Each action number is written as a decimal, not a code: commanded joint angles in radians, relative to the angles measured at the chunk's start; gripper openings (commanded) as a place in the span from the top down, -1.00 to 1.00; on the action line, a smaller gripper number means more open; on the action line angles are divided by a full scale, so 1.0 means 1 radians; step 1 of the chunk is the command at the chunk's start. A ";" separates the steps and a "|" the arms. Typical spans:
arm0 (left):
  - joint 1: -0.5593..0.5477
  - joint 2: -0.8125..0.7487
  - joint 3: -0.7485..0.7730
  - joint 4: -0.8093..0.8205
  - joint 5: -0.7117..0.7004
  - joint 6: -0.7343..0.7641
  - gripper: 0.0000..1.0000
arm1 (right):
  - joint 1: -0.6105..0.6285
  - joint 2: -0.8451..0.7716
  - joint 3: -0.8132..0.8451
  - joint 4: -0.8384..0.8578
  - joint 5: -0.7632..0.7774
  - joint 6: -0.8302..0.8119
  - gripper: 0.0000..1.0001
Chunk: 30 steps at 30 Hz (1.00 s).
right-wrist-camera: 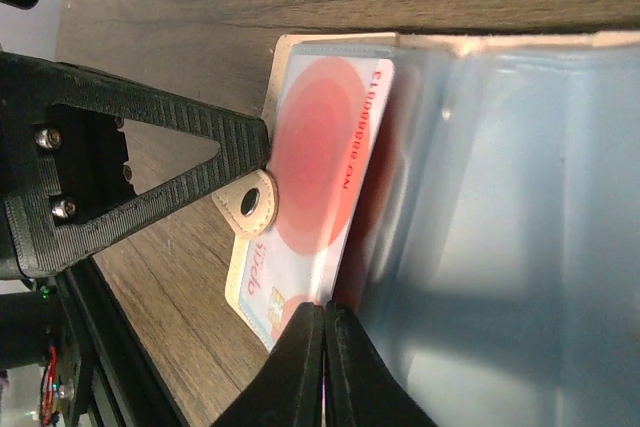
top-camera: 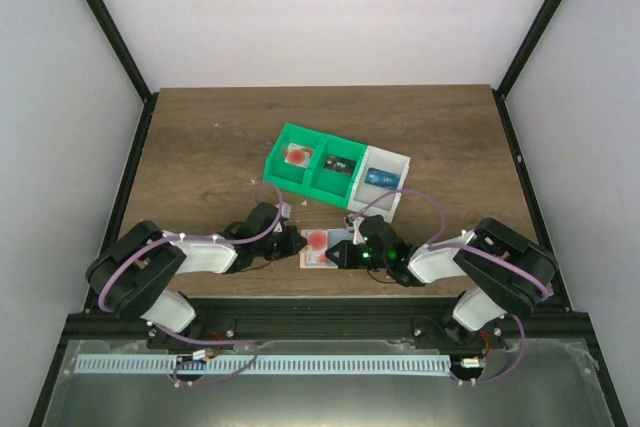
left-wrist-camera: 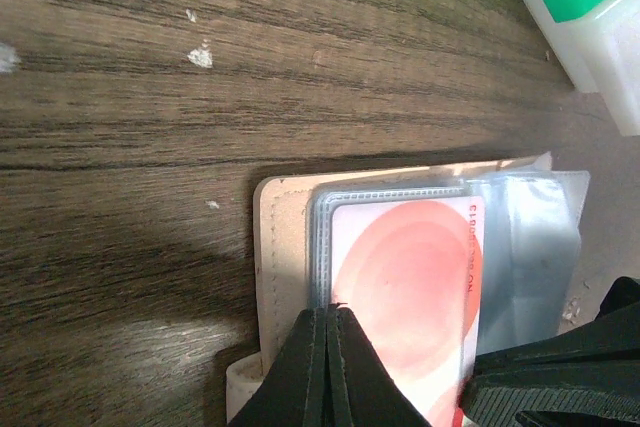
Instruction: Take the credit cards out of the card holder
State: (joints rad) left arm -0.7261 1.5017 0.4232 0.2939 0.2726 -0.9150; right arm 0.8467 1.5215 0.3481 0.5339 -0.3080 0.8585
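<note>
The card holder (top-camera: pixel 318 247) lay open on the table (left-wrist-camera: pixel 150 97), flat between the two grippers and just short of the bins (top-camera: pixel 340 169) beyond them. The left gripper (left-wrist-camera: pixel 330 347) was clenched with nothing between its jaws. Its joined tips rested where the tan-pink border met the clear sleeve, apparently pinning the holder down. The right gripper (right-wrist-camera: pixel 325 347) was also closed, and its tips seemed to pinch the near edge of the red-circle card (right-wrist-camera: pixel 320 167) directly ahead of them.

To do the step well, the right gripper would likely need to draw the card straight back across its short width, low and level, so the card did not bind in the sleeve mouth. The left tips would need to press firmly enough to stop the light holder sliding along with it. The pinch looked shallow and could slip.

The right wrist view showed a shadow under the near long edge of the card, which suggested it sat partly raised off the pale blue panel. It also showed the snap tab (right-wrist-camera: pixel 252 202) beside the left finger. Of these, the left wrist view showed only part of the tab, but it did show the stitched border and the sleeve outline around the card. Only the top view placed both arms, the holder and the bins together, though the card there was too small to judge the grip.
</note>
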 commanded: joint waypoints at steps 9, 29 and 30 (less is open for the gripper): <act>-0.006 0.020 -0.025 -0.040 -0.015 0.004 1.00 | -0.028 -0.024 -0.051 0.087 -0.023 0.012 0.99; -0.007 0.040 -0.032 -0.009 -0.010 -0.003 1.00 | -0.059 -0.184 -0.115 -0.012 0.008 -0.058 0.99; -0.006 0.041 -0.031 -0.007 -0.011 -0.004 1.00 | -0.060 -0.185 -0.116 -0.012 0.004 -0.056 0.99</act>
State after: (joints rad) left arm -0.7273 1.5105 0.4129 0.3252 0.2737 -0.9203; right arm 0.8024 1.3552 0.2333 0.5510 -0.3111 0.8333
